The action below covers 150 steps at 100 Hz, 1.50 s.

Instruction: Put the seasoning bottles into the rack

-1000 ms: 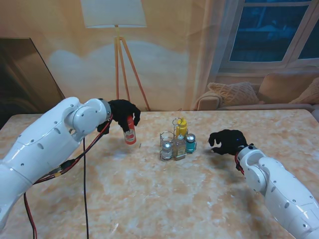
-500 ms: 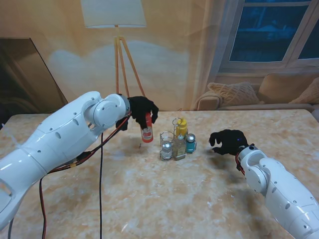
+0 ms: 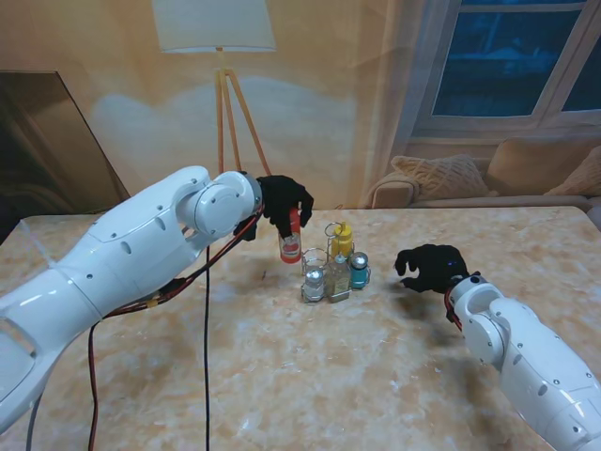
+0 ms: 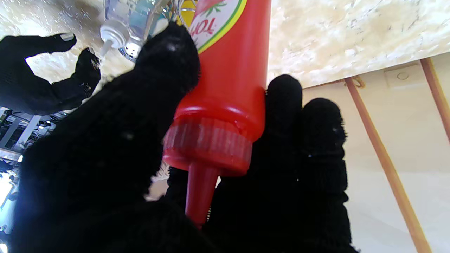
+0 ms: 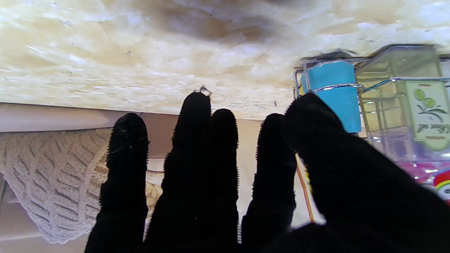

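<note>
Up in the air, the left hand [image 3: 285, 201] holds the red bottle [image 3: 291, 240] tight, just beside the rack [image 3: 331, 272].

Its black fingers [image 4: 284, 105] wrap around the red bottle near the cap [image 4: 207, 147], and the bottle hangs off the table [image 3: 282, 376], with its bottom close to the wire rim on the rack's left side. Inside the rack stand a yellow bottle [image 3: 344, 240], a blue shaker [image 3: 359, 271], a clear bottle [image 3: 338, 277] and a silver-capped shaker [image 3: 314, 279]. To the right of the rack, with a small gap of bare table between, the right hand [image 3: 430, 267] sits low with its fingers [image 5: 197, 140] spread, holding nothing. Nearer to me than both hands, the table is wide and bare. Farther from the hands, the table edge comes soon, with a lamp stand [image 3: 235, 122] behind it.
</note>
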Each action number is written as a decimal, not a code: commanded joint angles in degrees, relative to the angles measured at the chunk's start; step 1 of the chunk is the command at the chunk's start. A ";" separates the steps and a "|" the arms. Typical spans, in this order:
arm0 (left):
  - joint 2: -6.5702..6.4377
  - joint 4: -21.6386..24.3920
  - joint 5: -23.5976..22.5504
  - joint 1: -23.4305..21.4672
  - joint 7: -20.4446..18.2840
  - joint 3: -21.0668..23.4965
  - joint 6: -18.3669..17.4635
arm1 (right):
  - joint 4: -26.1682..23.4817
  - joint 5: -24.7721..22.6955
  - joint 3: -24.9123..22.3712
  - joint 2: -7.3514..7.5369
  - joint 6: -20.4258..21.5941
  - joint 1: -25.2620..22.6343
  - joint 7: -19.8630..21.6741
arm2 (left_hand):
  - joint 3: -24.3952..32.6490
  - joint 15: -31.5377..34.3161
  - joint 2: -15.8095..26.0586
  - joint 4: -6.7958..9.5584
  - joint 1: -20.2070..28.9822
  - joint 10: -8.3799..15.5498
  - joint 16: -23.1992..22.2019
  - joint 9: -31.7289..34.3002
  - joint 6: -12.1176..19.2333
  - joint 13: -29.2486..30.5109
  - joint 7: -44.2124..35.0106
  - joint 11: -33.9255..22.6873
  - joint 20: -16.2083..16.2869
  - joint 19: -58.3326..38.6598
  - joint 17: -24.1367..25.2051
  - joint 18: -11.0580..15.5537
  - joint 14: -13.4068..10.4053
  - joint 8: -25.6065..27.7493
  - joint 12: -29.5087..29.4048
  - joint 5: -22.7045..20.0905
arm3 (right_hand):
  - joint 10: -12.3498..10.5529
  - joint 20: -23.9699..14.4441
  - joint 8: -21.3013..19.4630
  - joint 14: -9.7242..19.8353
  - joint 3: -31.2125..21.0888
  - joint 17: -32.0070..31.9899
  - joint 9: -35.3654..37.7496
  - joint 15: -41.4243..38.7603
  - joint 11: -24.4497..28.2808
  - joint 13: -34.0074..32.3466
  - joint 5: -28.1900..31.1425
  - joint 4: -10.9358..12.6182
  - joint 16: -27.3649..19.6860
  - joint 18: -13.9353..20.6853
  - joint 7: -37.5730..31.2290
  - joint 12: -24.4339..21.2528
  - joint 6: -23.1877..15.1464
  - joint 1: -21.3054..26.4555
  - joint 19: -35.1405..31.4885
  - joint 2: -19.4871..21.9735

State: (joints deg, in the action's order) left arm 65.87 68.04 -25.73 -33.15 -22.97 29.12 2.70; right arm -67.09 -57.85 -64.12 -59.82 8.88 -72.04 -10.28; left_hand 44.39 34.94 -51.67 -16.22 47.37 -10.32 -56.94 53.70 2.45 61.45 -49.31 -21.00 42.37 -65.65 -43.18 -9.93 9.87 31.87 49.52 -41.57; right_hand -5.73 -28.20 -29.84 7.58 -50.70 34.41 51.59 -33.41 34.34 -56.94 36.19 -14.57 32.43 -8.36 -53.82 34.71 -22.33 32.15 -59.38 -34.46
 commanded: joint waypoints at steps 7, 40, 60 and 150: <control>1.32 -0.50 0.12 0.97 0.54 -0.65 1.40 | -0.23 -0.19 0.08 -0.22 0.21 -0.55 0.70 | 4.83 3.82 5.28 2.35 8.33 1.15 -1.41 5.71 -3.50 2.32 -8.47 -7.24 0.84 -0.77 0.45 2.49 -3.27 4.54 4.01 -3.06 | -0.28 0.87 0.23 0.72 -0.47 -0.39 0.69 -0.99 0.31 -0.38 0.85 -0.22 1.42 -0.25 -0.98 1.52 -0.31 1.22 -1.25 -1.22; 3.29 -2.02 1.51 2.10 2.80 -2.33 3.26 | -0.32 -0.21 -0.10 -0.23 0.17 -0.68 0.66 | 4.76 3.77 5.38 2.23 8.39 0.95 -1.40 5.65 -3.83 2.26 -8.37 -7.29 0.65 -0.93 0.46 2.20 -3.15 4.71 3.99 -3.04 | -0.16 0.86 0.27 0.79 -0.43 -0.32 0.63 -1.00 0.31 -0.37 0.75 -0.21 1.42 -0.29 -0.93 1.52 -0.26 1.20 -1.25 -1.18; 4.53 -3.23 2.49 2.92 3.66 -3.63 4.46 | -0.37 -0.25 -0.23 -0.23 0.18 -0.77 0.60 | 4.55 3.69 5.54 2.13 8.53 0.81 -1.35 5.53 -3.92 2.22 -8.21 -7.24 0.45 -1.01 0.55 2.09 -2.99 4.73 3.95 -2.90 | -0.24 0.85 0.26 0.76 -0.48 -0.28 0.62 -0.99 0.29 -0.36 0.79 -0.21 1.41 -0.27 -0.97 1.50 -0.18 1.24 -1.27 -1.22; 8.87 -9.63 5.47 4.68 5.81 -7.82 5.43 | -0.29 -0.40 -0.40 -0.20 0.33 -0.82 0.42 | 3.99 3.43 5.95 2.05 8.86 0.58 -1.07 5.41 -4.19 2.21 -8.02 -7.12 -0.40 -1.26 0.37 1.71 -2.89 4.66 3.90 -2.98 | -0.29 0.88 0.23 0.73 -0.59 -0.32 0.65 -0.98 0.26 -0.37 0.87 -0.26 1.41 -0.15 -0.99 1.53 -0.40 1.24 -1.24 -1.36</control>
State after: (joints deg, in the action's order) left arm 74.10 58.64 -20.41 -28.67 -16.63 21.43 7.99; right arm -67.17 -58.02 -64.62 -59.81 8.96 -72.34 -10.56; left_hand 43.72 35.48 -51.55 -16.24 48.04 -11.13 -56.97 53.78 1.91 61.45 -49.31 -21.01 42.37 -66.39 -43.01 -10.77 10.51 32.63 49.81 -41.57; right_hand -5.73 -28.19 -29.84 7.58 -50.70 34.41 51.59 -33.41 34.34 -56.95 36.19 -14.57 32.43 -8.36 -53.82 34.71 -22.34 32.15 -59.38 -34.46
